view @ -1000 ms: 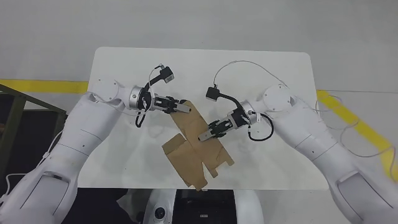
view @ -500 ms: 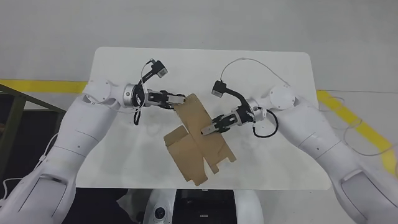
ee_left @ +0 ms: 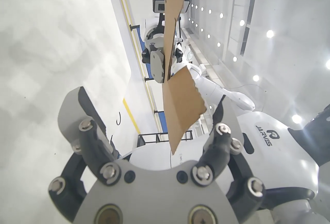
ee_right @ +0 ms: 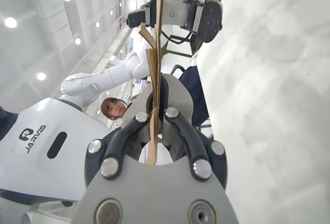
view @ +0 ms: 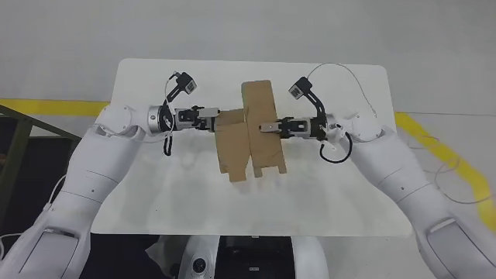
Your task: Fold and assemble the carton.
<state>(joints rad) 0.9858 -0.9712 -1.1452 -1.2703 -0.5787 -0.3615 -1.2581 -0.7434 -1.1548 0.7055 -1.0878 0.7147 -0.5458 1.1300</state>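
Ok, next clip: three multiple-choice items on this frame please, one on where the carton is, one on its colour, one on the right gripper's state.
1. Where is the carton?
A. at a far corner of the table
B. over the table's middle, between the left gripper and the right gripper
C. under the table

2. What colour is it?
A. white
B. blue
C. brown

3. How are the right gripper's fingers?
A. shut on the carton's edge
B. wide open
C. shut with nothing between them

Answers:
1 B: the top view shows it spanning the gap between both arms.
2 C: it is plain brown cardboard in every view.
3 A: the right wrist view shows both fingers pressed against the cardboard.
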